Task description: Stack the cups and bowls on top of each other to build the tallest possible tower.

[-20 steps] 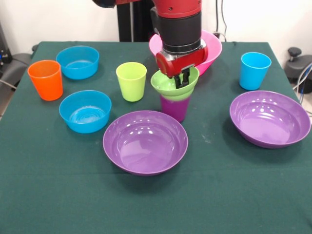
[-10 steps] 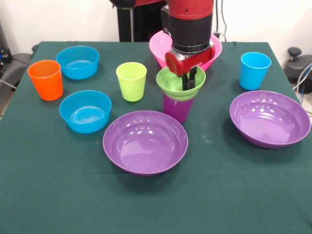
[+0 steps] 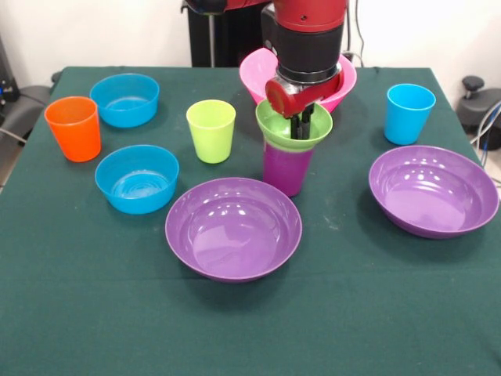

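Note:
My gripper point(image 3: 300, 125) reaches down into the small green bowl point(image 3: 275, 125) and is shut on nothing. The bowl is tilted slightly, right over the mouth of the upright purple cup point(image 3: 285, 168); it rests on the cup. The big pink bowl point(image 3: 344, 77) stands just behind, partly hidden by the arm. One wide purple bowl point(image 3: 233, 228) lies in front of the cup, another point(image 3: 433, 190) at the right. The lime green cup point(image 3: 210, 131) stands left of the purple cup.
An orange cup point(image 3: 73, 128) and two blue bowls point(image 3: 125, 99) point(image 3: 137, 178) occupy the left side of the green table point(image 3: 78, 313). A light blue cup point(image 3: 409, 113) stands at the far right.
The gripper has pushed the green bowl slightly to the right, and more of the purple cup shows beneath it. The purple cup has also shifted slightly to the right; everything else has stayed put.

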You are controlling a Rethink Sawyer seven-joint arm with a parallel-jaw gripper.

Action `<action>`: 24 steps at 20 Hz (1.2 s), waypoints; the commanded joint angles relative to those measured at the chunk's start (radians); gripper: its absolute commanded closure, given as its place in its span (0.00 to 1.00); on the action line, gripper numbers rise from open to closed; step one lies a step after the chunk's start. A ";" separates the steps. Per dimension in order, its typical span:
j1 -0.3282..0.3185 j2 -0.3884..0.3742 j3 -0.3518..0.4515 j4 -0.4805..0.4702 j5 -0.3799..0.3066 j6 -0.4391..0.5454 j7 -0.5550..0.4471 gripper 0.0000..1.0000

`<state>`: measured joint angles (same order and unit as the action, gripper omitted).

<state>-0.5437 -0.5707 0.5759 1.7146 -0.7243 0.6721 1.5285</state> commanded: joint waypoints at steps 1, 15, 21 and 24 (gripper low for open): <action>0.005 0.009 -0.039 0.015 -0.078 0.105 -0.163 1.00; -0.027 0.007 0.009 0.017 -0.024 0.098 -0.167 1.00; -0.049 -0.044 0.040 0.029 0.017 0.134 -0.192 1.00; -0.053 -0.110 0.050 0.061 0.039 0.159 -0.192 1.00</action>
<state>-0.5851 -0.5950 0.5822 1.7169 -0.7073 0.6919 1.5285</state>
